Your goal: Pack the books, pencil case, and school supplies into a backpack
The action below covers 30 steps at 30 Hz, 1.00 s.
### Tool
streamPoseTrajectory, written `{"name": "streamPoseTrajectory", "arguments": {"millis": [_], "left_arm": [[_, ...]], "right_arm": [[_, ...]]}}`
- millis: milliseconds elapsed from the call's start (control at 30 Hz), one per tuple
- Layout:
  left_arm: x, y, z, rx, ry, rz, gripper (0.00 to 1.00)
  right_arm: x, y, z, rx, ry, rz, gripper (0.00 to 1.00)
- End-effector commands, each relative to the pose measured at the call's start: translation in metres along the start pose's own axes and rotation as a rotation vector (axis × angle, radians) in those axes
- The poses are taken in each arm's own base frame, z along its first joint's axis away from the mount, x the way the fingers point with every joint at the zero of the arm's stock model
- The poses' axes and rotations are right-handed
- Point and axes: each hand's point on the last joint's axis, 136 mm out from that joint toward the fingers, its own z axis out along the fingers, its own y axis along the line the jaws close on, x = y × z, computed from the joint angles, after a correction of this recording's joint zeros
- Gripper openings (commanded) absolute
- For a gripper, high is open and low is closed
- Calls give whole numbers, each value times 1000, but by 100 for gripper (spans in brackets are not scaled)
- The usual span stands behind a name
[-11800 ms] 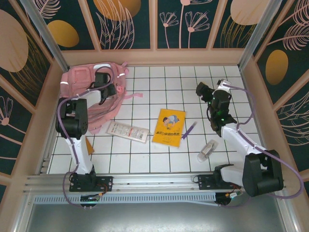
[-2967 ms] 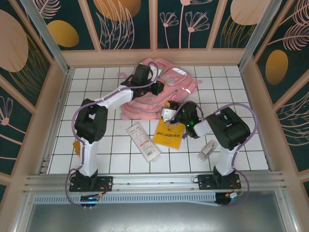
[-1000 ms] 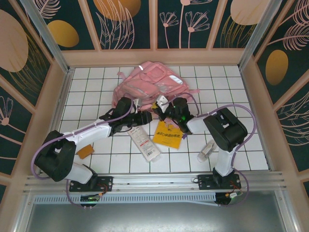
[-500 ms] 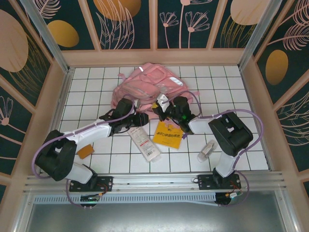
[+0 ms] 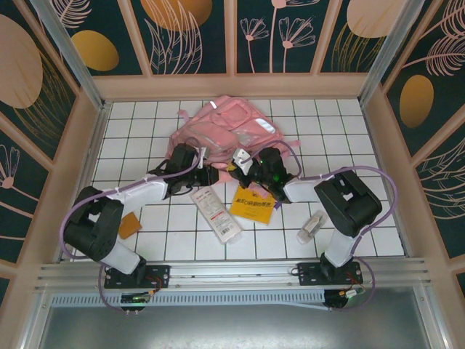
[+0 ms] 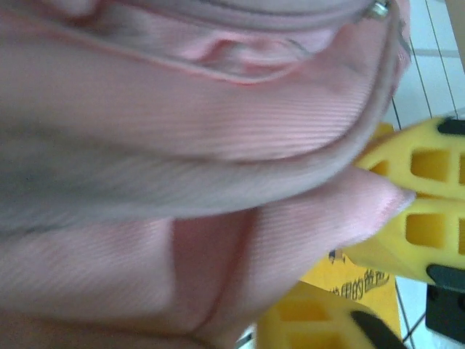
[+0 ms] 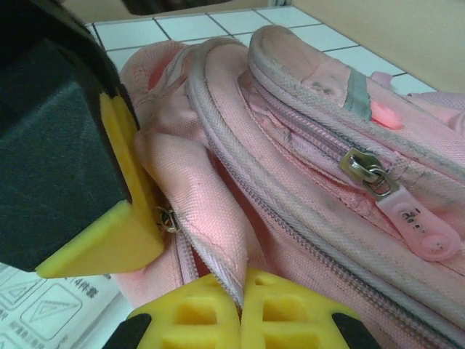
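The pink backpack (image 5: 225, 131) lies at the back middle of the table, its near edge lifted. My right gripper (image 5: 241, 166) is shut on the backpack's zipper edge (image 7: 218, 240), its yellow fingertips (image 7: 196, 313) meeting over the fabric. My left gripper (image 5: 206, 174) pinches a fold of the same edge (image 6: 218, 240) just to the left, and one of its fingers (image 7: 109, 233) rests by a zipper ring (image 7: 168, 218). The yellow book (image 5: 254, 205) lies just in front, partly under the right gripper. In front of the left gripper lies the white pack of rulers. A whitish tube (image 5: 312, 226) lies to the right.
A small orange object (image 5: 129, 225) lies near the left arm's base. A zipper pull with a pink tab (image 7: 407, 211) hangs on the backpack's upper compartment. Wooden walls (image 5: 58, 167) fence the tiled table on three sides.
My left gripper has closed on the backpack's edge and shifted slightly back and left, its elbow swinging inward. The right gripper keeps its hold in place.
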Motion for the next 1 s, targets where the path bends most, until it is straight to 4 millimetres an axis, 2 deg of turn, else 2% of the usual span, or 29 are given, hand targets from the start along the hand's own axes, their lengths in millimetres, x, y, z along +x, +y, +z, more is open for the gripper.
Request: {"name": "streamPoseTrajectory", "arguments": {"millis": [0,33,133,233,300,467,533,633,667,700,733,767,800,833,900,967], "left_arm": [[-20,-32,-3,124,-23,156,6],[-20,-32,-4,125,-22,171,0],[-22,-30,-9,124,-39,191,0],[-29,-9,-13,56,-57,158,0],[-31,7,-18,20,-54,139,0],[-34,35,-37,-88,-46,218,0],[-32,36,-42,-93,-57,281,0],[-26,30,-43,-49,-77,395,0],[-24,23,-43,-9,-83,427,0],[-26,13,-45,41,-102,451,0],[-31,1,-48,86,-129,465,0],[-37,-8,-52,118,-158,470,0],[-45,-19,-57,148,-192,477,0],[-52,-28,-62,167,-221,482,0],[-57,-39,-66,193,-241,494,0],[-53,-41,-64,200,-238,501,0]], "right_arm": [[-37,14,-5,-74,-81,-85,0],[-36,11,-5,-63,-68,-96,0],[-25,2,-5,-22,-8,-145,0],[-14,-7,-13,-1,41,-224,0],[-7,-20,-22,40,69,-254,0],[28,-40,-37,93,226,-402,0],[28,-60,-51,158,211,-400,0],[10,-80,-65,227,128,-337,2],[6,-81,-66,220,107,-308,13],[0,-74,-66,165,75,-269,34],[-7,-62,-68,70,47,-230,46],[-14,-48,-69,-17,24,-207,49],[-22,-33,-69,-80,6,-194,57],[-27,-19,-68,-126,0,-201,58],[-32,3,-65,-187,10,-264,65],[-29,12,-58,-194,37,-318,67]]}}
